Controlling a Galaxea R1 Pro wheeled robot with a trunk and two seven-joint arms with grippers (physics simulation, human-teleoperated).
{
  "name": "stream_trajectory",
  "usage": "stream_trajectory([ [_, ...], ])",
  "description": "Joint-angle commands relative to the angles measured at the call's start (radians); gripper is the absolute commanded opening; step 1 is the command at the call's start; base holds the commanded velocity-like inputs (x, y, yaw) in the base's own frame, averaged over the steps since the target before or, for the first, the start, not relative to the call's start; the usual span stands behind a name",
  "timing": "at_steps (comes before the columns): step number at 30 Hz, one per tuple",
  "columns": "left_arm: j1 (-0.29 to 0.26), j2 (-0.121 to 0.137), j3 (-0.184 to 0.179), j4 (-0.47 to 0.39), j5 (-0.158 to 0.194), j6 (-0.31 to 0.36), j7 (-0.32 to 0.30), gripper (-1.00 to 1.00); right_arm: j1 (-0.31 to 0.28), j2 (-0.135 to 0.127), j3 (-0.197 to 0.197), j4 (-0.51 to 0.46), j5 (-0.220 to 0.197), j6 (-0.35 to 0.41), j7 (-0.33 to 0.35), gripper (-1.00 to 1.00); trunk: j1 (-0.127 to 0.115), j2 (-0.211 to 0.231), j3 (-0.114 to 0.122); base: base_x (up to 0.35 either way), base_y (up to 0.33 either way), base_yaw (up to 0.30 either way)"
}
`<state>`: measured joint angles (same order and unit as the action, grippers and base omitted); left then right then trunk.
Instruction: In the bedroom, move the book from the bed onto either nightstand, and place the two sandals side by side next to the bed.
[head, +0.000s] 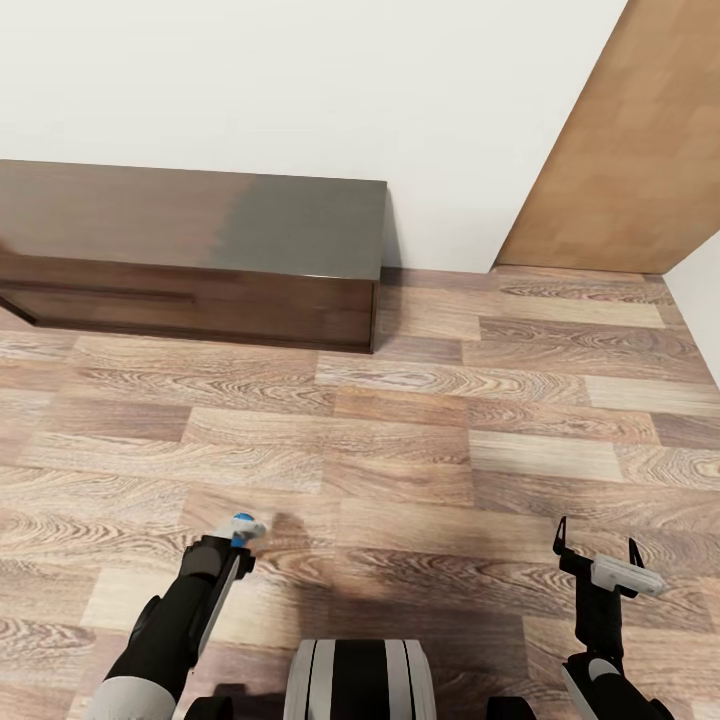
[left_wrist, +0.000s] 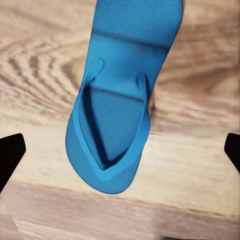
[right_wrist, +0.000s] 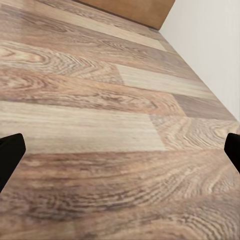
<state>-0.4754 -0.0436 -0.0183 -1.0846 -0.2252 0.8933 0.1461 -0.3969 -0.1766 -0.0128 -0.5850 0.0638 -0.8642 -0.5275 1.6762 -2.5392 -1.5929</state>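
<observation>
Wood-plank floor (head: 420, 440) in mixed light and darker brown boards, white wall (head: 300, 90) behind, tan wooden panel (head: 630, 150) leaning in at far right. Long dark brown TV bench (head: 200, 260) against the wall, upper left. Bright blue sandal (left_wrist: 122, 100) close under the left gripper (head: 243, 527), long axis running along the fingers, rounded toe end nearest the camera; whether gripped cannot be told. Right gripper (head: 597, 547) spread wide over bare boards, holding nothing.

One blue sandal (left_wrist: 117, 105) is showing at the left wrist. One dark bench (head: 190, 255) is sitting at ten o'clock in the head view, and one tan door (head: 625, 140) is standing at two o'clock. Two arms are reaching in.
</observation>
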Motion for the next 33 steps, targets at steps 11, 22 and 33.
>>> stream_trajectory([
  [11,-0.055,0.001,-0.002,0.010,0.007,0.009,0.003,1.00,0.000,0.000,-0.001,0.004,0.006,-0.001,-0.005,1.00,0.000,0.000,-0.001,0.000,0.000,0.000],
  [22,-0.079,-0.001,-0.002,0.029,0.007,0.010,0.004,1.00,0.000,0.000,-0.001,0.005,0.005,-0.001,-0.005,1.00,0.000,0.000,-0.004,0.000,0.000,0.000],
  [33,-0.080,-0.004,-0.003,0.030,0.007,0.010,0.006,1.00,0.000,0.000,0.000,0.004,0.005,-0.001,-0.005,1.00,0.005,-0.003,-0.047,0.000,0.000,0.000],
])
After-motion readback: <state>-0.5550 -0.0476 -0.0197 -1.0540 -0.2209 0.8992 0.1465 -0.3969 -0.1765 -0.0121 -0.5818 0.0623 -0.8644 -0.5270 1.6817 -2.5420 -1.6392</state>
